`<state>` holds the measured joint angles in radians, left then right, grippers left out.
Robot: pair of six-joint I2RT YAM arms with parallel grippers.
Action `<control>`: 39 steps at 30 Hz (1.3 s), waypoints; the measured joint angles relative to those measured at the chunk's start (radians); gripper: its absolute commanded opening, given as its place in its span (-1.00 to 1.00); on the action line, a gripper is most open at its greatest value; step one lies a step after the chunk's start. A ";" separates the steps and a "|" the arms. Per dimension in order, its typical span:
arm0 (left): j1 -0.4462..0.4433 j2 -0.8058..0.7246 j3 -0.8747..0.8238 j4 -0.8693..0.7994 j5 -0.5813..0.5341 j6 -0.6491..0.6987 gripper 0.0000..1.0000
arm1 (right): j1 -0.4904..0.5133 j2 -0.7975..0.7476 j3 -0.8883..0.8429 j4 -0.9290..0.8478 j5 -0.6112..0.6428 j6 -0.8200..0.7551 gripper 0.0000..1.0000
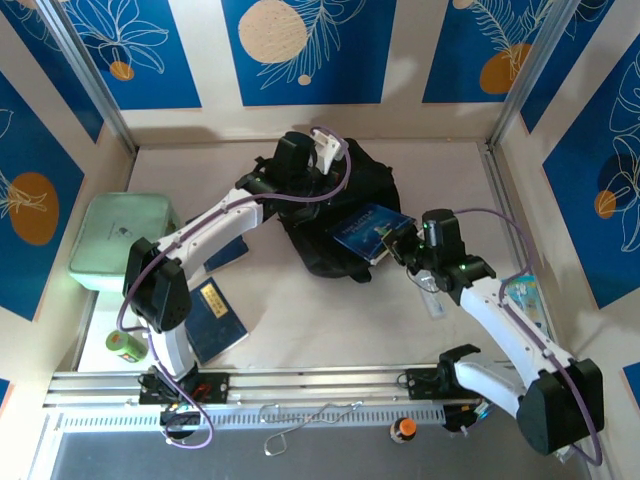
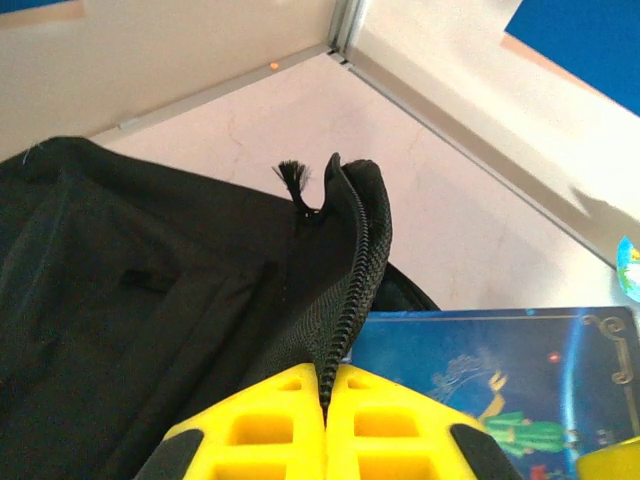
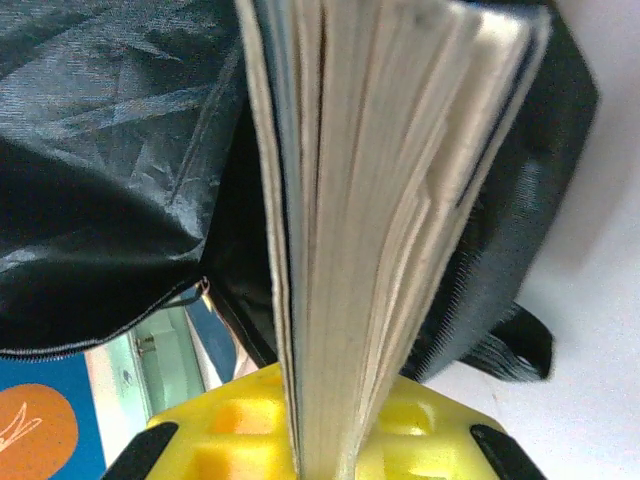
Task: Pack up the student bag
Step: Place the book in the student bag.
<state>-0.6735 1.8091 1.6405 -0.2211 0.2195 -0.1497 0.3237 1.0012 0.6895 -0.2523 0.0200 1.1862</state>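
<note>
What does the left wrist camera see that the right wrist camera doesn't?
Left wrist, not right wrist: the left pincer shut on the student bag at its zip edge, the book showing its blue picture cover, and the table corner. Right wrist, not left wrist: the right pincer shut on that book, seen end-on as page edges, plus a black strap. Both: the black bag and yellow fingers.

At the student bag [image 1: 320,248], the right hand [image 1: 398,243] holds a book [image 1: 368,230].
</note>
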 measured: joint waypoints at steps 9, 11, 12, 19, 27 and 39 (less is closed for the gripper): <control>-0.002 -0.004 0.000 0.032 0.024 -0.008 -1.00 | 0.009 0.101 0.000 0.234 -0.001 0.062 -0.87; -0.002 -0.010 -0.005 0.043 0.027 -0.010 -1.00 | 0.010 0.144 0.000 0.289 -0.005 0.072 -0.87; -0.002 -0.015 -0.009 0.047 0.030 -0.011 -1.00 | 0.010 0.173 0.000 0.328 -0.009 0.077 -0.87; -0.002 -0.028 -0.011 0.060 0.036 -0.010 -1.00 | 0.024 0.315 0.000 0.533 -0.032 0.079 -0.87; -0.002 -0.028 -0.011 0.059 0.043 -0.010 -1.00 | 0.061 0.526 0.097 0.648 -0.029 0.052 -0.87; -0.001 -0.028 -0.017 0.019 0.040 -0.010 -1.00 | 0.072 0.918 0.402 0.666 -0.016 0.059 -0.55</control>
<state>-0.6746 1.7809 1.6238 -0.2024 0.2600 -0.1593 0.3954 1.9190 1.0912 0.4133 0.0036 1.2453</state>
